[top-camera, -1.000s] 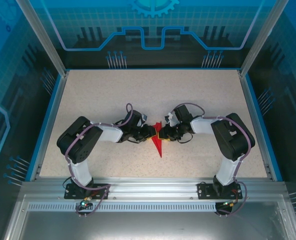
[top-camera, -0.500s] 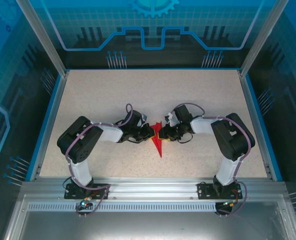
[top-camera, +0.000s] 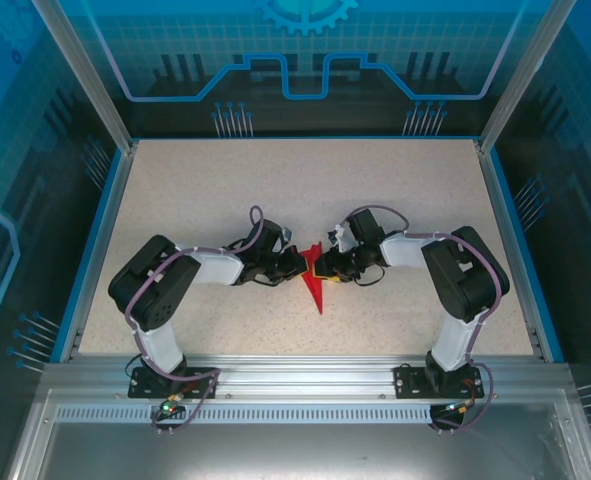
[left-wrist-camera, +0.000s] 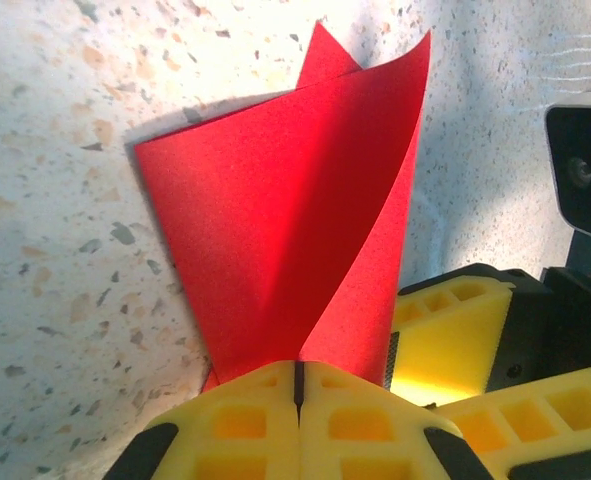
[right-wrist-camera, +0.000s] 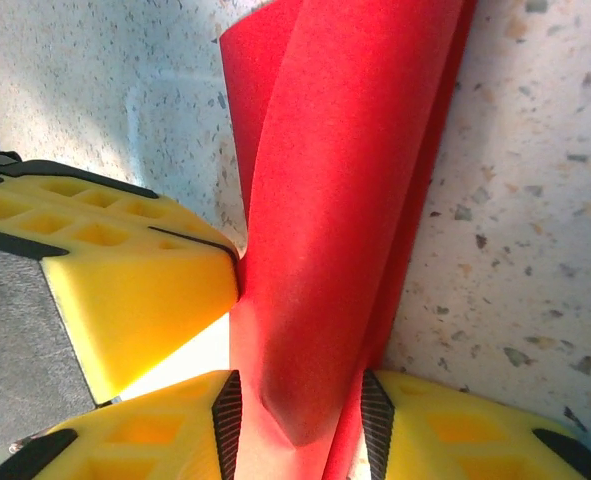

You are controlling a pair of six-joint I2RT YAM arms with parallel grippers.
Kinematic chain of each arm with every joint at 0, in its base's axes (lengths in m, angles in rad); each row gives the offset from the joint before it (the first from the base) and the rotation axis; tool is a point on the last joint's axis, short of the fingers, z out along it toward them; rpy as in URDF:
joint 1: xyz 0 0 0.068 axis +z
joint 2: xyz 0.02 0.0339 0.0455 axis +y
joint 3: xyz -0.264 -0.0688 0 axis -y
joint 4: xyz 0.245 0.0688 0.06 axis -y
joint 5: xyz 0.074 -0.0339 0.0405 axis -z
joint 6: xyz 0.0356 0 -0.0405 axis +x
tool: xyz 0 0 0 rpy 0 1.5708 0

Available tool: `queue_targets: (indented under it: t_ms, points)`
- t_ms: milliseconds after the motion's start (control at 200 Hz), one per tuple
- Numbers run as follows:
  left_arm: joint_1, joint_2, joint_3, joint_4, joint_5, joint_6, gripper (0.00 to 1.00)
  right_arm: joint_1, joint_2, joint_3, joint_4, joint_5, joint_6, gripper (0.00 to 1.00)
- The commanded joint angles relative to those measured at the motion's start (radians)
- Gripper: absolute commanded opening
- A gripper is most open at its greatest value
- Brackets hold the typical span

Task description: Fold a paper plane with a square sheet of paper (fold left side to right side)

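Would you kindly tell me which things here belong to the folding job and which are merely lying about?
Job: paper, pinched in the shut left pincer; right pincer, its jaws around the paper.

Not the job: table, blue walls, metal rail. These are fixtures, not loose items.

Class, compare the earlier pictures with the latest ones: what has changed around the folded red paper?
The left gripper closed onto the folded bright red paper, its arm shifting slightly leftward. The right gripper, jaws apart around the paper, stayed in place, as did the paper.
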Motion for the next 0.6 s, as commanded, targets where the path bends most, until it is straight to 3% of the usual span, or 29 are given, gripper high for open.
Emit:
queue_targets:
  t_ms: [0,595]
  points:
    - [0.009,-0.034,-0.025,-0.044,-0.031,0.04,0.0,0.007,0.002,-0.013,-0.022,0.015,-0.017,0.4]
    - [0.009,0.017,-0.023,-0.035,-0.028,0.041,0.0,-0.003,-0.016,-0.012,-0.026,0.008,-0.021,0.41]
